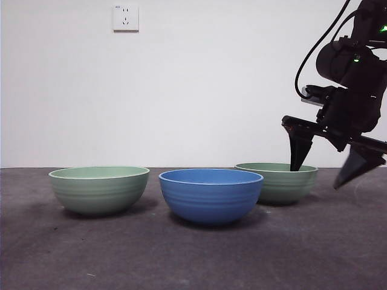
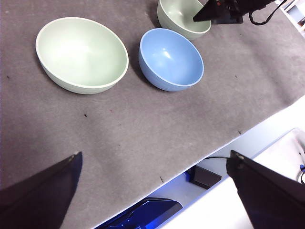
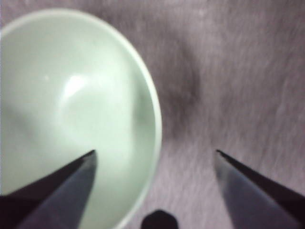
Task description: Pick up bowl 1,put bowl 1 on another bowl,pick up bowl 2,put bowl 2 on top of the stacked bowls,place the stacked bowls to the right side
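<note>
Grey felt covers the worktop (image 1: 193,260) before a white wall (image 1: 199,90); the right pincer (image 1: 329,172), jaws apart, is poised astride the right green bowl's (image 1: 279,182) rim.

wall (image 1: 211,84): plain white | socket (image 1: 126,18): upper left | table (image 1: 193,254): dark grey felt

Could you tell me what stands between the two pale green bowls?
The blue bowl stands between the left green bowl and the right green bowl, clearest in the front view.
</note>
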Controlling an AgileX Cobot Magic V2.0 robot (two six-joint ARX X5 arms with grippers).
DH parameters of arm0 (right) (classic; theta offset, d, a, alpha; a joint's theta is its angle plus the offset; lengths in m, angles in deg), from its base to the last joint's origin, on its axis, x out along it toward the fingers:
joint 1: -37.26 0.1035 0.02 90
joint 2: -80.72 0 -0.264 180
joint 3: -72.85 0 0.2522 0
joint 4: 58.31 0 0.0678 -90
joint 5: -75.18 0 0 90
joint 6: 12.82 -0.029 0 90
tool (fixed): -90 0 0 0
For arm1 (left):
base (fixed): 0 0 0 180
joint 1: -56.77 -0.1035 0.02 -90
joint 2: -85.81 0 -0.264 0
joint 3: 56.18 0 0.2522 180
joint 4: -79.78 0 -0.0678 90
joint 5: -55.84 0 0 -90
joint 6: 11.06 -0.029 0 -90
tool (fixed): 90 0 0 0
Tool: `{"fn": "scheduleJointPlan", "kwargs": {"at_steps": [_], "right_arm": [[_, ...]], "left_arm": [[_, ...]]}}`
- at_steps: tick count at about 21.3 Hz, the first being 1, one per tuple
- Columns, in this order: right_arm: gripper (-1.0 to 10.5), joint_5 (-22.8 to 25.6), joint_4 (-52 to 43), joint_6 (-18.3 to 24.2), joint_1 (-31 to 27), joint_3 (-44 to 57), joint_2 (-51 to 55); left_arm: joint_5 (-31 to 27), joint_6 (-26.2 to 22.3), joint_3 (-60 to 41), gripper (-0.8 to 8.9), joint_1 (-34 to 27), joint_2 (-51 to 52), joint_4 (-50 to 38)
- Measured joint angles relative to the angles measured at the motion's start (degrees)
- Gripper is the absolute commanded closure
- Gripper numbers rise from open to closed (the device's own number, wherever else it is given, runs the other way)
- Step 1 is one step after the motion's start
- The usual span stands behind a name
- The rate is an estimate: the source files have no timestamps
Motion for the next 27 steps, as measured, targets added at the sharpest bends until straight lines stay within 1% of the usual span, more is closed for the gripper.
{"fn": "scheduleJointPlan", "kwargs": {"at_steps": [3,8,16,18,20,23,27], "right_arm": [[8.2,-0.1,-1.2,0.0,0.0,0.0,0.0],[9.5,-0.1,-1.1,0.0,0.0,0.0,0.0],[9.6,0.0,-0.9,0.1,-0.1,0.0,1.2],[9.6,0.0,-0.6,0.1,-0.1,0.0,4.4],[9.6,-0.1,0.4,0.1,0.2,0.0,10.2],[9.6,-0.1,4.5,1.0,2.8,-0.1,17.1],[9.6,-0.1,7.9,1.7,9.3,-0.1,18.6]], "left_arm": [[0.0,0.1,0.0,1.86,0.0,0.0,0.0],[0.0,0.1,0.0,1.86,0.0,0.0,0.0],[0.0,0.1,0.0,1.86,0.0,0.0,0.0],[0.0,0.1,0.0,1.86,0.0,0.0,0.0],[0.0,0.1,0.0,1.86,0.0,0.0,0.0],[0.0,0.1,0.0,1.86,0.0,0.0,0.0],[0.0,0.2,0.0,1.86,0.0,0.0,0.0]]}}
